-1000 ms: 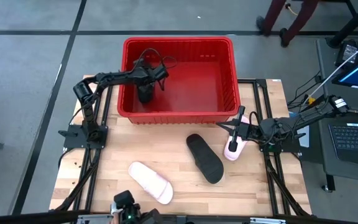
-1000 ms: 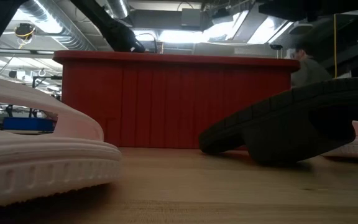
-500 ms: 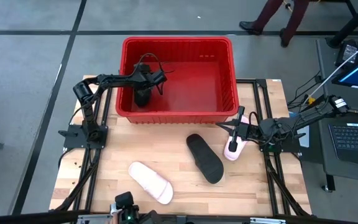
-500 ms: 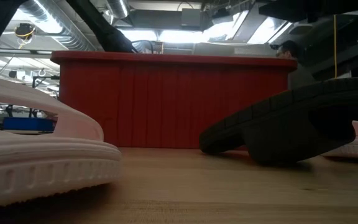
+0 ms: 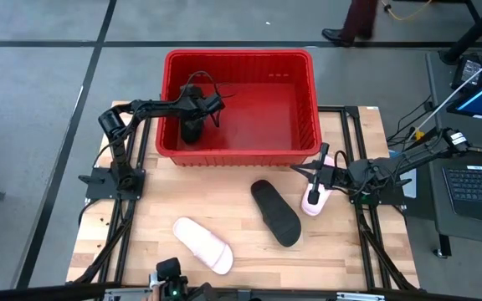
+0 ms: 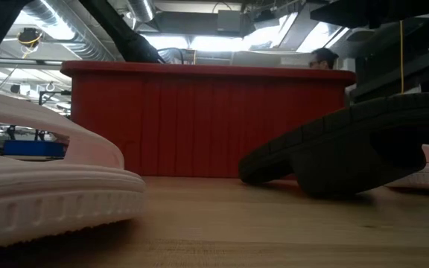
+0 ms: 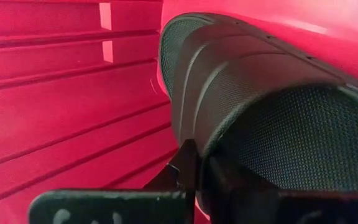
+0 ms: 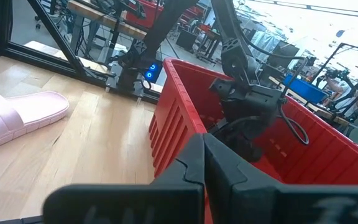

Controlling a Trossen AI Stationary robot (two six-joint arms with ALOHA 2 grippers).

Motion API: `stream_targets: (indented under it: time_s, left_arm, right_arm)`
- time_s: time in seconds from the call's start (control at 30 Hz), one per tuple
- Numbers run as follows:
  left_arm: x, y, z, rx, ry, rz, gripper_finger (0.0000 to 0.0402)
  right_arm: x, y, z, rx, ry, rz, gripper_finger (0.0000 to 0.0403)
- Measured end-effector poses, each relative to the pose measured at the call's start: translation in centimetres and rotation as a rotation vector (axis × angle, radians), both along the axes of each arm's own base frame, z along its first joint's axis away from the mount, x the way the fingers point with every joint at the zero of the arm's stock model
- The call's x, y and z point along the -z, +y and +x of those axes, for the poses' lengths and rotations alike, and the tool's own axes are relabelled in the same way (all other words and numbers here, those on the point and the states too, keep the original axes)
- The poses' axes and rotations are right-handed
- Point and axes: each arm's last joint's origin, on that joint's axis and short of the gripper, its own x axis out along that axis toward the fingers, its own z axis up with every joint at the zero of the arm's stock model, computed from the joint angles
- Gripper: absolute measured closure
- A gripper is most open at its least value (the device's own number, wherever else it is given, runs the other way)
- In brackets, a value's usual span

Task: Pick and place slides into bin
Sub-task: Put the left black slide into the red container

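One black slide (image 5: pixel 192 127) sits inside the red bin (image 5: pixel 304 125) at its left end, pinched between the fingers of my left gripper (image 5: pixel 195 124), with ribbed red wall close beside it. On the table (image 5: pixel 157 192) in front of the bin lie the other black slide (image 5: pixel 275 212), a pale pink slide (image 5: pixel 202 244) nearer the front edge, and a second pink slide (image 5: pixel 318 192) by the bin's right corner. My right gripper (image 5: pixel 315 171) rests over that one, fingers pressed together and holding nothing.
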Motion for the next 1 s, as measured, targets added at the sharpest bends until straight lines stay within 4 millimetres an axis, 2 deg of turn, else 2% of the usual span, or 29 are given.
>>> stream_targets:
  time_s: [1.0]
  left_arm:
    - [0.00,0.21,0.37,0.050,-0.018,-0.025,0.0397]
  right_arm:
    - [0.17,-0.01,-0.01,0.000,0.017,-0.006,0.0399]
